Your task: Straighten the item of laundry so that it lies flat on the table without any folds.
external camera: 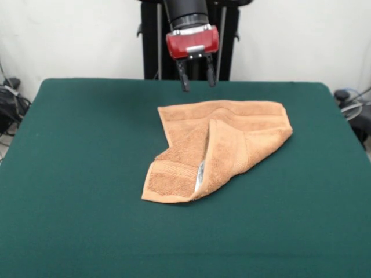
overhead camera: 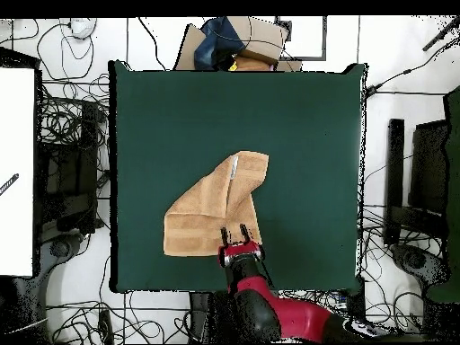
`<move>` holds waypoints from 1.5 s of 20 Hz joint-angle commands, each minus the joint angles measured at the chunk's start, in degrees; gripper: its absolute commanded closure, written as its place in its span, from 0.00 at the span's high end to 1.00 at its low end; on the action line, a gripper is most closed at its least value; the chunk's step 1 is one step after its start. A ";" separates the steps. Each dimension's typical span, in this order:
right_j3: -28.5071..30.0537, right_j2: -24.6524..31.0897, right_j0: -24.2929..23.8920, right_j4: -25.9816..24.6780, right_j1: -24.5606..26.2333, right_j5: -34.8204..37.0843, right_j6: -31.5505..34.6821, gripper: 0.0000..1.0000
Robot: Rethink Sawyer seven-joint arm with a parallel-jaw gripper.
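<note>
The light orange-tan towel [external camera: 223, 145] lies folded on the dark green table [external camera: 81, 174], near the middle. Its near right part is folded over toward the left, and a white label [external camera: 201, 172] peeks from under the fold. In the overhead view the towel [overhead camera: 216, 211] sits a little below the table's centre [overhead camera: 305, 117]. My gripper [external camera: 197, 81] hangs above the towel's far edge, open and empty, clear of the cloth. In the overhead view the gripper [overhead camera: 236, 235] is at the towel's bottom edge.
The robot's pedestal [external camera: 191, 35] stands behind the table's far edge. Cables and dark equipment [external camera: 11, 101] lie off the table's left and right sides. Boxes and cloth [overhead camera: 238, 40] lie beyond the table's top edge in the overhead view.
</note>
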 commanded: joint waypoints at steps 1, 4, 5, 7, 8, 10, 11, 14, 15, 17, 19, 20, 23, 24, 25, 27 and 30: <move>1.01 -0.95 -1.10 -2.13 4.33 -2.24 17.20 1.00; 0.28 0.62 -0.67 -0.77 3.68 -0.50 17.00 1.00; -0.07 1.06 -0.33 0.06 3.81 -0.54 17.11 1.00; -1.64 1.96 0.43 1.36 3.92 0.35 16.86 1.00; -2.47 2.14 0.95 1.88 4.14 0.43 16.77 1.00; -4.06 2.50 1.85 2.39 4.97 -0.10 16.77 1.00; -4.63 2.82 2.07 2.31 5.21 -0.51 16.84 1.00; -5.83 3.98 1.98 1.49 5.75 -1.97 17.25 1.00; -5.92 4.79 1.68 0.86 5.72 -2.67 17.49 1.00; -5.47 5.97 1.32 0.86 4.42 -1.85 17.53 1.00; -5.57 6.71 1.28 1.29 3.42 -0.36 17.29 1.00; -5.69 6.75 1.32 1.21 3.30 -0.03 17.06 1.00; -6.06 6.88 1.43 0.95 2.92 0.94 16.35 1.00; -6.55 7.22 1.37 1.04 2.88 1.32 16.33 1.00; -6.91 7.47 1.54 1.36 2.55 2.01 16.15 1.00; -7.83 8.10 1.49 1.50 2.21 3.17 15.96 1.00; -9.23 7.84 2.12 2.01 2.08 4.61 15.22 1.00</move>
